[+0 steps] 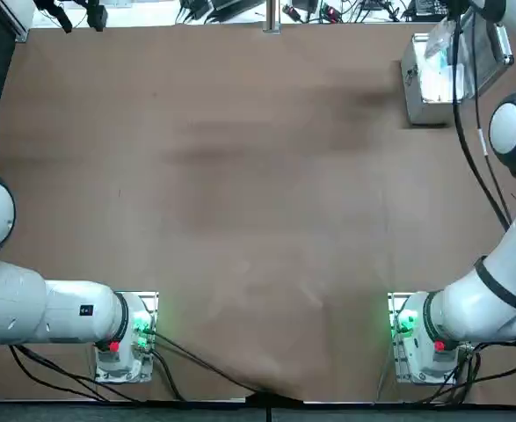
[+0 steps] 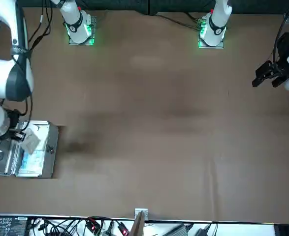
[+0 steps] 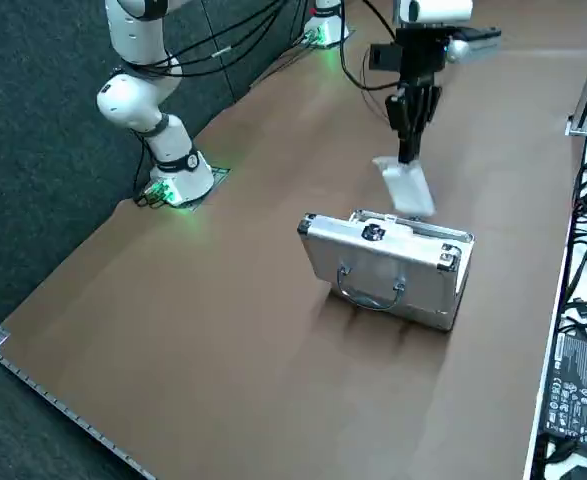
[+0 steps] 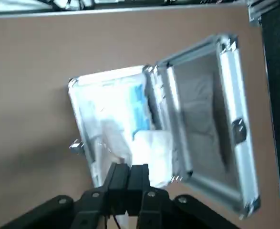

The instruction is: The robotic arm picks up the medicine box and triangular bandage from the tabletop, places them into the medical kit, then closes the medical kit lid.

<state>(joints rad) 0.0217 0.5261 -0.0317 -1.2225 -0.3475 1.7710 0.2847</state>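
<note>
Presently the right gripper [image 4: 129, 174] is over the medical kit [image 3: 373, 265], its fingers drawn close together and pinching the triangular bandage [image 3: 405, 186]. In the right side view the bandage hangs from the fingertips as a pale, soft, slightly translucent packet, tilted, with its lower edge near the open case. From the wrist, a rounded white lobe shows beside a filmier one.

Container: silver aluminium case, boxy, with bright metal edging and reinforced corners. A curved metal bail handle [image 3: 369, 292] sits on its smooth outer face; dark latch hardware is visible. The medical kit lid [image 4: 204, 112] is open, raised at an angle beside the body; its interior is a dull grey, framed by shiny metal.

Contents: the body holds glossy white, plastic-looking material [image 4: 101, 102] and a light blue piece [image 4: 139, 109] along the hinge side. Glare and the bandage hide part of it. Cannot tell whether the medicine box is among these.

Surface: brown, matte tabletop [image 1: 240, 202], with soft shadows next to the case.
</note>
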